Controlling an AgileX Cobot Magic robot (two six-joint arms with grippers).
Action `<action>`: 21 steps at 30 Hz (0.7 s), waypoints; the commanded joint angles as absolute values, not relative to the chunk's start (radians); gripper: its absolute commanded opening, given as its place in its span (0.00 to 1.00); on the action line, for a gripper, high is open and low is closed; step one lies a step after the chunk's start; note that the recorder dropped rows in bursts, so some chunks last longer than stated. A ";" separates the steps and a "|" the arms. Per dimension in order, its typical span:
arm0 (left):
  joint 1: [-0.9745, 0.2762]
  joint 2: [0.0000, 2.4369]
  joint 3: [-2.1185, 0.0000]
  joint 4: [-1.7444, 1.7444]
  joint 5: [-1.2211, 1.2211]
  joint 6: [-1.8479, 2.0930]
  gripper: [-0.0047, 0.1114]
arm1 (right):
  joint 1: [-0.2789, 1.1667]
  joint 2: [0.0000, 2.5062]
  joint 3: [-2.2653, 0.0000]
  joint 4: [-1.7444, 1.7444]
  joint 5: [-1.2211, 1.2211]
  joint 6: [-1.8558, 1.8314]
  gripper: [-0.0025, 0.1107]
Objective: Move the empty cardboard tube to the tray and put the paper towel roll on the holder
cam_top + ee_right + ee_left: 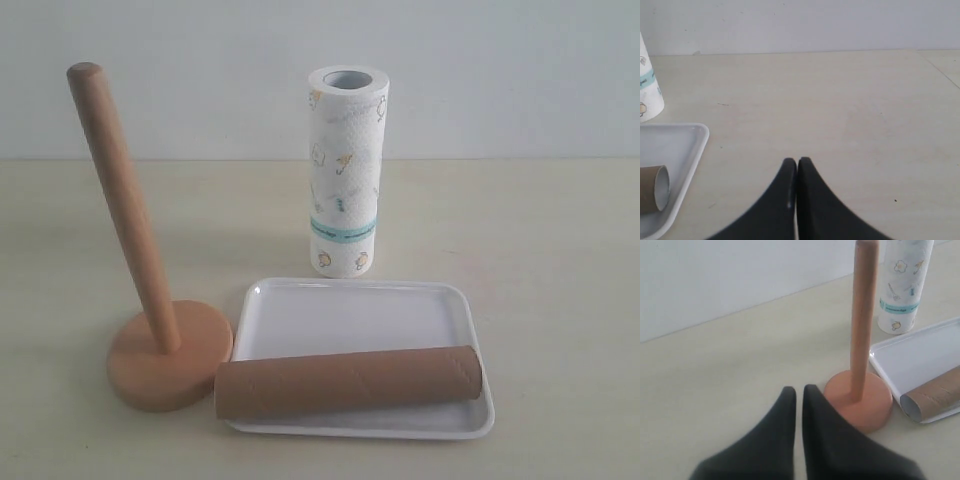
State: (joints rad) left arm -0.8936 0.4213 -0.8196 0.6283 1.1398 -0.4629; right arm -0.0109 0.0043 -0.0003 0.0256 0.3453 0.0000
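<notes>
Left gripper (799,390): fingers drawn together with only a hairline gap, nothing between them, hanging over bare table (715,390) just short of the holder (870,407) base. Right gripper (797,161) is pressed tight and also empty, over the table beside the tray (675,145) corner. First half looks done — the empty cardboard tube (348,382) lies on its side along the tray's near edge, its holder-side end poking slightly past the rim. Nothing else is in the tray. Left to do: the paper towel roll (346,170) stands upright on the table just behind the tray, and the holder's rod is bare. Roughly halfway, I'd say — the roll needs gripping, lifting clear of the rod tip and threading down.
</notes>
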 commanded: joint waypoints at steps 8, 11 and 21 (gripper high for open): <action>-0.872 0.391 -0.808 0.626 1.127 -0.480 0.08 | -0.009 0.000 0.000 0.020 0.333 0.000 0.02; -0.784 0.385 -0.778 0.623 1.101 -0.480 0.08 | -0.009 0.000 0.000 0.020 0.333 0.000 0.02; -0.315 0.236 -0.463 0.517 0.604 -0.480 0.08 | -0.009 0.000 0.000 0.020 0.333 0.000 0.02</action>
State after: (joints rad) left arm -0.4251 0.2885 -0.5509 0.5726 0.7757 -0.4691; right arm -0.0109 0.0043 -0.0003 0.0256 0.3453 0.0000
